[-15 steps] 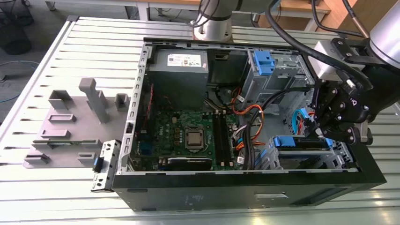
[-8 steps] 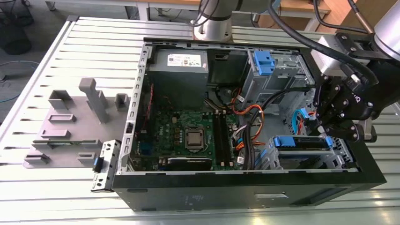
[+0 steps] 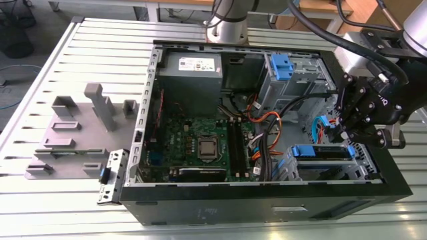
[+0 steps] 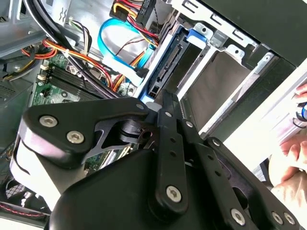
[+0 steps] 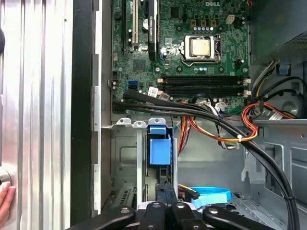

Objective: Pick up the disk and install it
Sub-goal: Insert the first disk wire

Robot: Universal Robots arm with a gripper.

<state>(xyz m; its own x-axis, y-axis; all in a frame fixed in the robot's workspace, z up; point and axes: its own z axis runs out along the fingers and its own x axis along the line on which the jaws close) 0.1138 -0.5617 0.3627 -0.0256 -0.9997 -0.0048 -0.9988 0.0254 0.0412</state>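
An open black computer case (image 3: pixel 200 210) lies on its side on a slatted metal table (image 3: pixel 100 40), motherboard (image 3: pixel 200 140) facing up. In the exterior view the black gripper (image 3: pixel 360 132) hangs over the drive cage at the exterior view's right end of the case, just above a blue-railed bay (image 3: pixel 320 152) where the disk (image 3: pixel 319 151) sits on edge, already inside the cage. The second wrist view looks past the gripper's linkages (image 4: pixel 163 143) and shows the disk's connector edge (image 4: pixel 168 67) framed by its blue rail, with a light-blue flat cable (image 4: pixel 120 57) beside it. The first wrist view instead shows a blue plastic clip (image 5: pixel 159 146) atop the cage, thick black cables (image 5: pixel 216 120) crossing nearby, and part of a person's hand (image 5: pixel 5 203) at the table's edge. The fingers meet tightly together, closed on nothing visible.
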